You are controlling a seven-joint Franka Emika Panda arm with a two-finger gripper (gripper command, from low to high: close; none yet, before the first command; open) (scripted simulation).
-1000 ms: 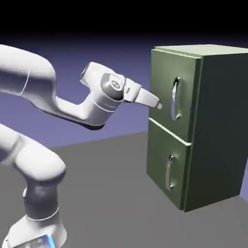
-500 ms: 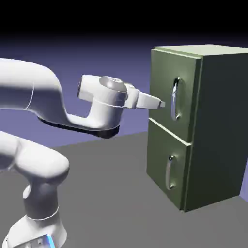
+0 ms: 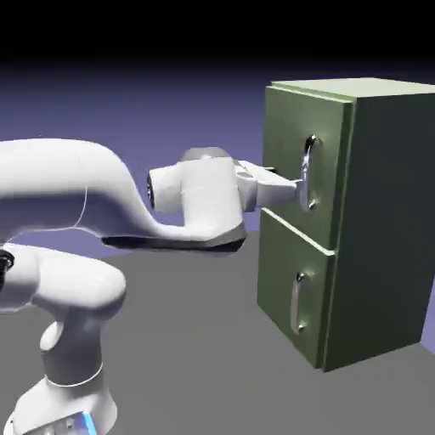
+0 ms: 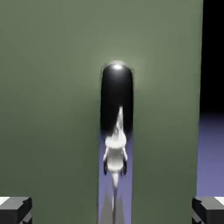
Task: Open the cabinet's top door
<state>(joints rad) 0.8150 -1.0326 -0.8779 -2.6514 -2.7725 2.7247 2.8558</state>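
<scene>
With top door (image 3: 285, 161) shut, hand (image 4: 112, 211) is wide open w/ nothing gripped, fingertips nr its handle (image 4: 116, 96).

Lower door (image 3: 276, 285): olive-green, shut. Curved silver lower handle (image 3: 296, 303) upright on lower door, near its exterior-view right edge. Dark grey bench (image 3: 195, 340) beneath lower door. Blue-violet backdrop (image 3: 204, 115) behind it, black higher up.

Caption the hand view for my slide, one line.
Open grey fingertips flank the mirror-like vertical silver bar handle on the flat olive-green door.
</scene>
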